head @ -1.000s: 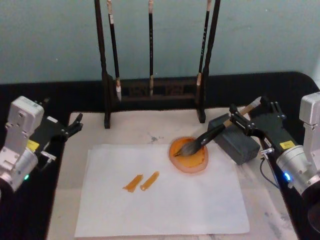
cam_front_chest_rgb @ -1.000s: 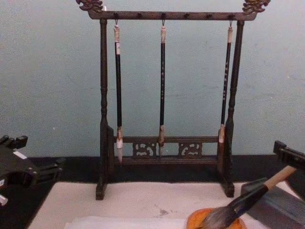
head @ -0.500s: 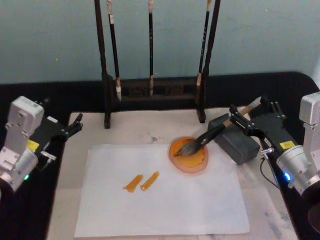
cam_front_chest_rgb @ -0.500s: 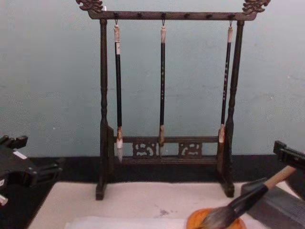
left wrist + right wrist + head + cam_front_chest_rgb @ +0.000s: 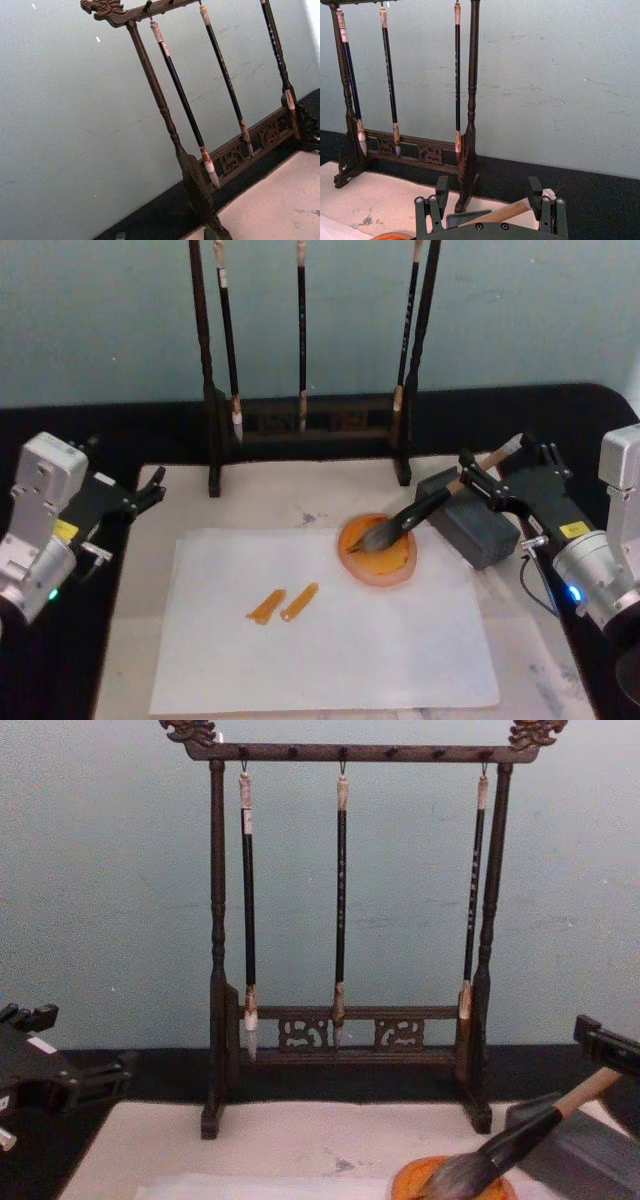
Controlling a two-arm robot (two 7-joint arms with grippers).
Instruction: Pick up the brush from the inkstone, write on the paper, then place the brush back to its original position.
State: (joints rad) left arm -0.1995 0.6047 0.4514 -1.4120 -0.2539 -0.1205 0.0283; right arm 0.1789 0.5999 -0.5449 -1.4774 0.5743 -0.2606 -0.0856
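The brush (image 5: 415,512) lies slanted, its grey tuft in an orange dish (image 5: 378,558) and its handle across the grey inkstone (image 5: 480,532). My right gripper (image 5: 502,464) is open, one finger on each side of the pale handle end without closing on it. In the right wrist view the handle (image 5: 502,212) passes between the spread fingers (image 5: 427,210). The white paper (image 5: 320,650) lies in front of the dish and carries two short orange strokes (image 5: 283,604). My left gripper (image 5: 135,512) is parked open at the table's left edge, holding nothing.
A dark wooden rack (image 5: 312,425) with three thin hanging brushes stands at the back of the cream mat (image 5: 265,502). The black table edge surrounds the mat on both sides. The chest view shows the tuft (image 5: 462,1175) over the dish, right of centre.
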